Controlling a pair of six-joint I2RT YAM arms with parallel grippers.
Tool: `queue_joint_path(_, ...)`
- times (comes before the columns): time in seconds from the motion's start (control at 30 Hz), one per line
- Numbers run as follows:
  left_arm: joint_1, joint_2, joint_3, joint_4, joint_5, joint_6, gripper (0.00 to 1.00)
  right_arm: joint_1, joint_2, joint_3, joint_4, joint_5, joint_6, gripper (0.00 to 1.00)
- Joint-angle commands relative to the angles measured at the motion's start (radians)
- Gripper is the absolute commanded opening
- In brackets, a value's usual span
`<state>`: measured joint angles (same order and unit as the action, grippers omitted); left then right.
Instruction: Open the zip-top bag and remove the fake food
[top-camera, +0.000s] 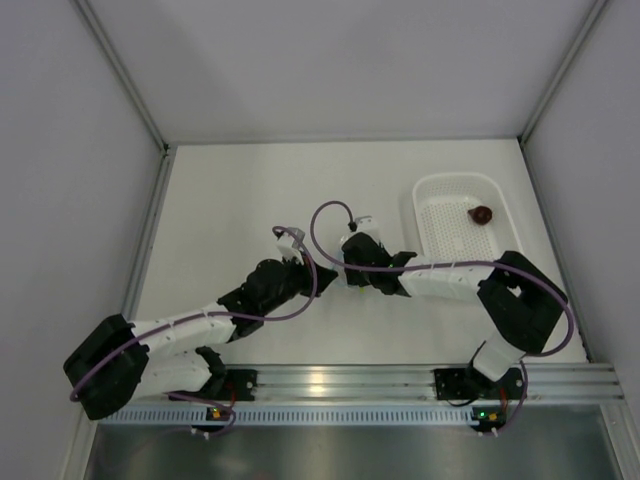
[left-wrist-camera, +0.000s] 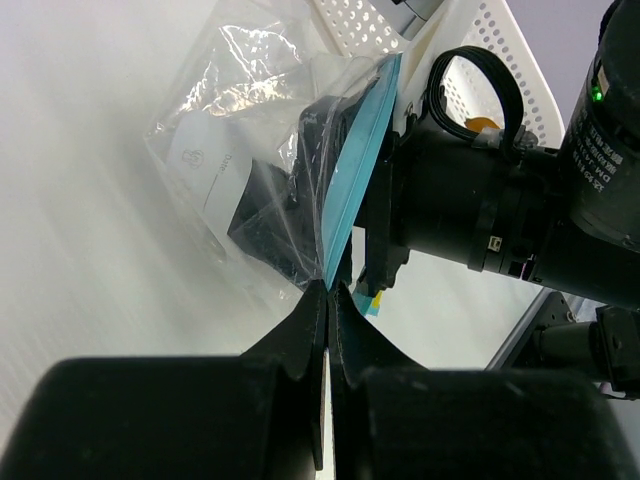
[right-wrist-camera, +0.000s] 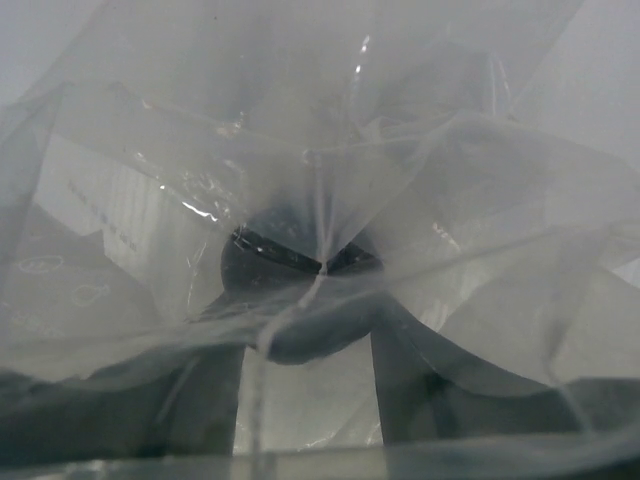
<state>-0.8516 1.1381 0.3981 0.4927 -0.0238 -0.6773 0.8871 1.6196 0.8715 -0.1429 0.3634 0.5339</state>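
Meanwhile my left gripper (left-wrist-camera: 328, 292) pinches the crinkly clear bag (left-wrist-camera: 225, 130); dark toy piece (right-wrist-camera: 290, 262) sits ahead of right gripper (right-wrist-camera: 305, 345), grip unclear.

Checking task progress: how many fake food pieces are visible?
3: a maroon piece and an orange piece in the white basket, a dark piece inside the bag; more may be hidden.

From above I get soft, even white light: the table (top-camera: 230, 190) is bright, shadows under the arms (top-camera: 190, 325) are faint, and the metal rail (top-camera: 380, 378) shows one small glare spot. My left wrist view is sharp on the bag (left-wrist-camera: 250, 120) but washed out white at left, the left gripper (left-wrist-camera: 328, 290) a dark blur up close. My right wrist view is hazy behind crinkled plastic with small glints.
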Motion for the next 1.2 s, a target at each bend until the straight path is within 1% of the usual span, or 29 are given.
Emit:
queue_joint_path(0.0,0.002,-0.017,-0.008,0.004,0.001,0.018,0.0,-0.02,-0.001,0.035,0.049,0.04,-0.025,0.37)
queue_joint_path(0.13,0.002,-0.021,0.005,0.004,-0.005,0.028,0.0,-0.019,-0.032,0.027,0.049,0.026,-0.031,0.34)
queue_joint_path(0.23,0.002,-0.017,0.022,0.0,-0.008,0.044,0.0,-0.01,-0.081,0.018,0.048,0.02,-0.037,0.34)
queue_joint_path(0.43,0.0,-0.009,0.086,-0.06,-0.018,0.07,0.0,0.019,-0.153,0.027,0.006,0.014,-0.057,0.34)
queue_joint_path(0.53,0.002,-0.011,0.123,-0.118,-0.033,0.088,0.0,0.035,-0.196,0.053,-0.04,0.012,-0.066,0.35)
queue_joint_path(0.7,0.002,-0.014,0.185,-0.242,-0.085,0.122,0.0,0.062,-0.24,0.084,-0.096,0.002,-0.089,0.36)
queue_joint_path(0.73,0.002,-0.015,0.195,-0.288,-0.096,0.128,0.0,0.065,-0.25,0.099,-0.119,0.006,-0.094,0.36)
queue_joint_path(0.87,0.002,-0.041,0.242,-0.396,-0.169,0.134,0.0,0.088,-0.26,0.107,-0.147,0.003,-0.133,0.36)
queue_joint_path(0.93,0.002,-0.07,0.26,-0.442,-0.246,0.108,0.0,0.093,-0.271,0.089,-0.147,0.016,-0.132,0.35)
queue_joint_path(1.0,0.002,-0.096,0.281,-0.528,-0.325,0.082,0.0,0.096,-0.279,0.072,-0.135,0.016,-0.12,0.35)
queue_joint_path(1.07,0.002,-0.118,0.278,-0.548,-0.352,0.058,0.0,0.096,-0.282,0.057,-0.133,0.006,-0.103,0.35)
queue_joint_path(1.17,0.002,-0.161,0.274,-0.546,-0.352,0.044,0.0,0.101,-0.25,0.07,-0.156,-0.036,-0.094,0.34)
